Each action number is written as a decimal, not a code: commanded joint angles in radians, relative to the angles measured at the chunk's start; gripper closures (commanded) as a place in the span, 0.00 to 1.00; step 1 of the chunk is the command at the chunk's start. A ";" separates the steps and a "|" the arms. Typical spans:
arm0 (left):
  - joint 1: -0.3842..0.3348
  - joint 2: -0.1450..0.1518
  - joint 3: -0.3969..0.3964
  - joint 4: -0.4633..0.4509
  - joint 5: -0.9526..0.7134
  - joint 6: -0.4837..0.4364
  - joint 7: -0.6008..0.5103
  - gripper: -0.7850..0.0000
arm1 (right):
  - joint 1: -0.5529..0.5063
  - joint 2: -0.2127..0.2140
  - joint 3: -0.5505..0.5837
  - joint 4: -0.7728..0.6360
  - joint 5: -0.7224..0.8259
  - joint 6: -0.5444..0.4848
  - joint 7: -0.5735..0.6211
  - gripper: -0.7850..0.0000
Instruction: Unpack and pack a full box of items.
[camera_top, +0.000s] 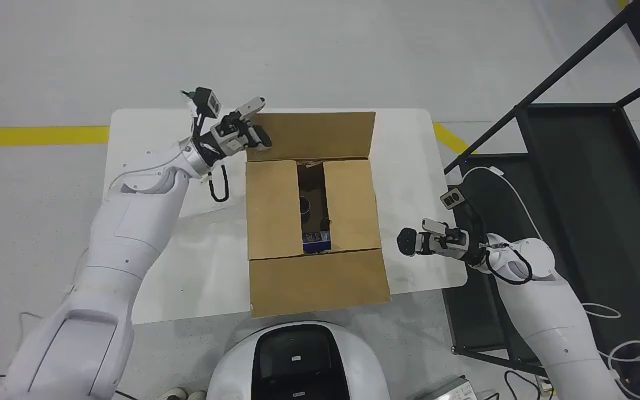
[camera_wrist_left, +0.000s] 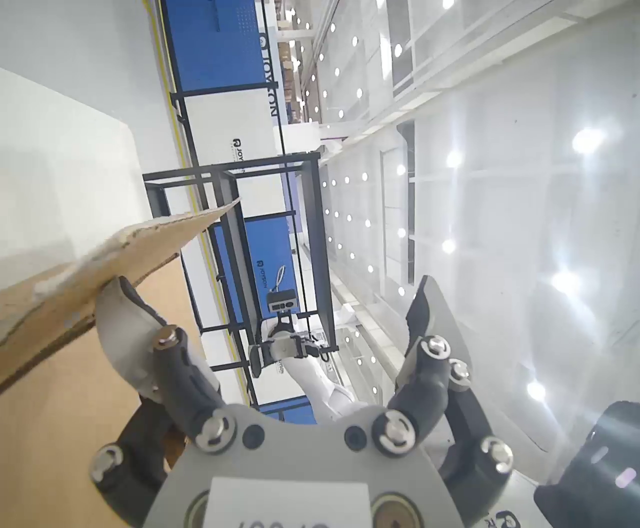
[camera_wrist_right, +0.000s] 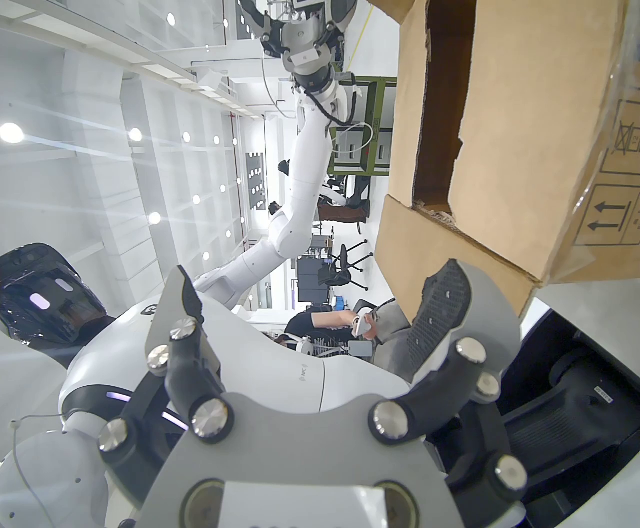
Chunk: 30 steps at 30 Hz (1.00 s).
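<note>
A brown cardboard box (camera_top: 273, 208) stands in the middle of the white table (camera_top: 170, 260). Its far and near flaps lie spread outward. The two side flaps fold over the top, leaving a dark gap where a blue item (camera_top: 317, 238) shows. My left gripper (camera_top: 254, 120) is open at the left corner of the far flap (camera_wrist_left: 150, 240), and one of its fingers (camera_wrist_left: 125, 310) is over the flap's upper face. My right gripper (camera_top: 406, 242) hovers open just right of the box (camera_wrist_right: 500, 125), level with the near right corner, holding nothing.
A black metal rack (camera_top: 560, 190) stands close beside the table's right edge, near my right arm. A yellow line (camera_top: 50, 135) runs along the floor to the left. Bare tabletop lies on both sides of the box.
</note>
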<state>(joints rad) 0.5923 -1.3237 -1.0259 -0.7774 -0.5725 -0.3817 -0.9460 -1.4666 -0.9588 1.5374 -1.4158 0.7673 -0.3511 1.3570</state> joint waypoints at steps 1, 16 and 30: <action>-0.033 -0.013 0.014 0.059 -0.003 -0.015 0.019 0.00 | 0.000 0.000 0.000 0.000 0.000 0.000 0.000 0.00; -0.191 -0.083 0.165 0.352 0.284 0.031 0.189 0.00 | 0.000 0.000 0.000 0.000 0.000 0.000 0.000 0.00; -0.245 -0.074 0.186 0.463 0.421 -0.070 0.057 0.00 | 0.000 0.000 0.000 0.000 0.000 0.000 0.000 0.00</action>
<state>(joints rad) 0.3519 -1.4027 -0.8306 -0.3208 -0.1447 -0.4258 -0.8846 -1.4666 -0.9588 1.5374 -1.4158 0.7673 -0.3511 1.3570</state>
